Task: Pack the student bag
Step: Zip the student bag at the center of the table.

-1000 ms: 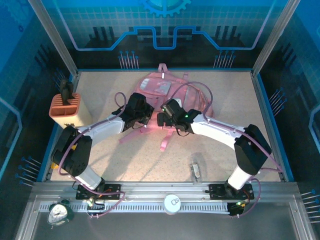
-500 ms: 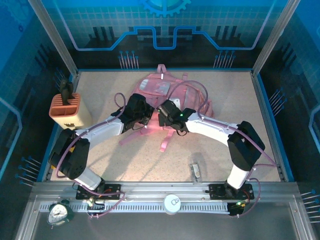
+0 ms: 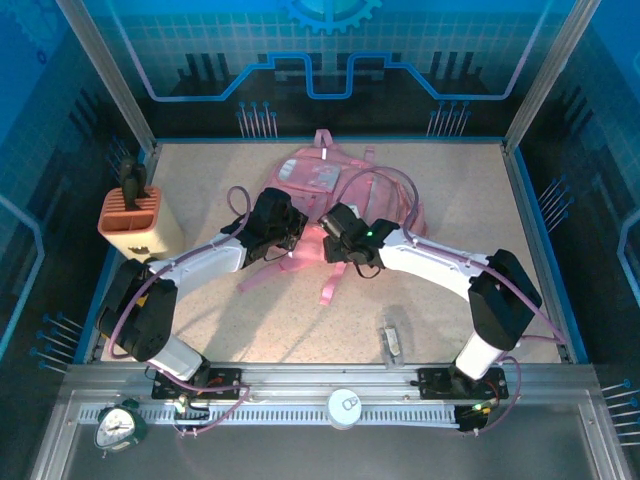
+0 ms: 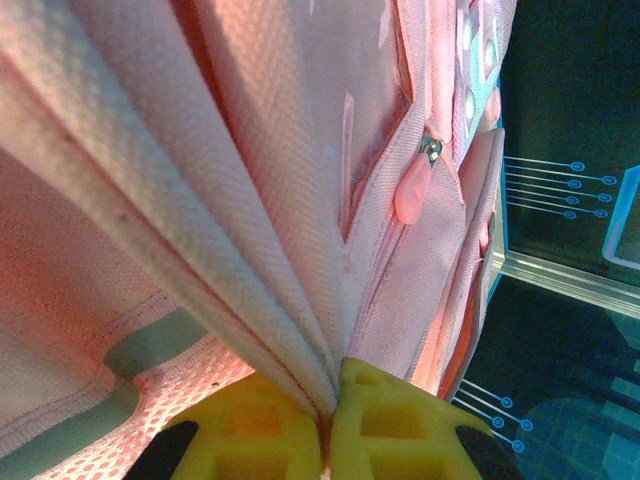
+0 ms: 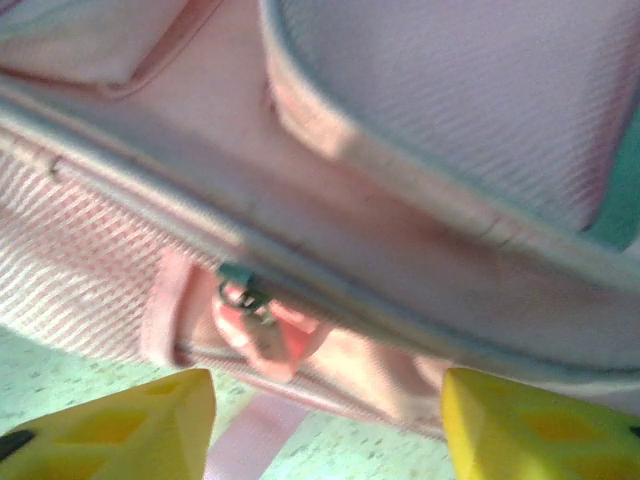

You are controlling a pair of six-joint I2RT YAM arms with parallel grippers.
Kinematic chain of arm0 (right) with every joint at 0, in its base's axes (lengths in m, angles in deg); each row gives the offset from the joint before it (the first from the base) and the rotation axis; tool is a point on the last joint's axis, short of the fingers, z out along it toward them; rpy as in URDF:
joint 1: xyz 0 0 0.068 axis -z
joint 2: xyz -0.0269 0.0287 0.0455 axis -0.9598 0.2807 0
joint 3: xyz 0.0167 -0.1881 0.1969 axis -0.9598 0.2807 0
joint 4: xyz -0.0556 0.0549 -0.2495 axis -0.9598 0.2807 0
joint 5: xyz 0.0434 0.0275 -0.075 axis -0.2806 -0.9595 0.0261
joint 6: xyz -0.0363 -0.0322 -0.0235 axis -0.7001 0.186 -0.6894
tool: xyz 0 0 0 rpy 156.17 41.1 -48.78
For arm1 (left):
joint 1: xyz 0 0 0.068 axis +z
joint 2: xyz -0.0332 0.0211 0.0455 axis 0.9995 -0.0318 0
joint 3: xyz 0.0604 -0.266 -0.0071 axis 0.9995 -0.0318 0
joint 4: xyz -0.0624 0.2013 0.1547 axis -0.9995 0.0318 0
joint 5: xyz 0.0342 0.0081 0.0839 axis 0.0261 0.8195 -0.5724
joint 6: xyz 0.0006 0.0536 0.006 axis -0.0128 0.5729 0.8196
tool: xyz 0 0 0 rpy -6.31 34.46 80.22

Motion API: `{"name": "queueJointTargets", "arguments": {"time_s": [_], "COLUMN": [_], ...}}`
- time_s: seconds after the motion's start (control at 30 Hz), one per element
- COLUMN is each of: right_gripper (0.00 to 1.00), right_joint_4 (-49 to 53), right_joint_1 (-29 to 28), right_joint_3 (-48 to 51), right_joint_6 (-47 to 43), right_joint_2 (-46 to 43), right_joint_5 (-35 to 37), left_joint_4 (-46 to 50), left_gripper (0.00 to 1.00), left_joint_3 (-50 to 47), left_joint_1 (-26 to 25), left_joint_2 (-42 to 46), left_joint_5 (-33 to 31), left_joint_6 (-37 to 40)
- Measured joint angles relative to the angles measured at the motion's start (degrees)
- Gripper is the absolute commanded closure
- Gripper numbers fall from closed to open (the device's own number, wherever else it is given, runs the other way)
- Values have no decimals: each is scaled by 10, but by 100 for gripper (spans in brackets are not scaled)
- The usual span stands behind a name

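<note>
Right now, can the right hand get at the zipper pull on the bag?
Probably yes: the zipper pull on the bag sits just ahead of the right hand, between its open fingers, nothing blocking.

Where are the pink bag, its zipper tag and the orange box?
student bag (image 3: 312, 176), top view, on its front pocket.
zipper tag (image 5: 262, 338), right wrist view, on the pink pull.
orange box (image 3: 130, 222), top view, on its orange upper part.
</note>
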Motion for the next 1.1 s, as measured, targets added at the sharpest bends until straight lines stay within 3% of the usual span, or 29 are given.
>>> {"name": "queueJointTargets", "arguments": {"time_s": [0.5,0.77,0.93,1.1], "right_gripper": [64,64,73,88], "right_joint_4": [-44,-66,-64,-62], "right_joint_1": [26,27,27,27], "right_joint_3": [31,24,9,7], "right_joint_6": [-6,-9,-14,-25], "right_joint_2": [-24,12,36,38], "right_joint_5": [-82,-82,-82,-75], "left_joint_4": [2,2,2,3], "left_gripper": [100,100,100,100], "left_joint_3": [0,0,0,0], "left_joint_1": [0,0,0,0], "left_joint_2": [0,0,0,0], "left_joint_5": [-2,-2,-12,-17], "left_joint_6": [2,3,4,13]}}
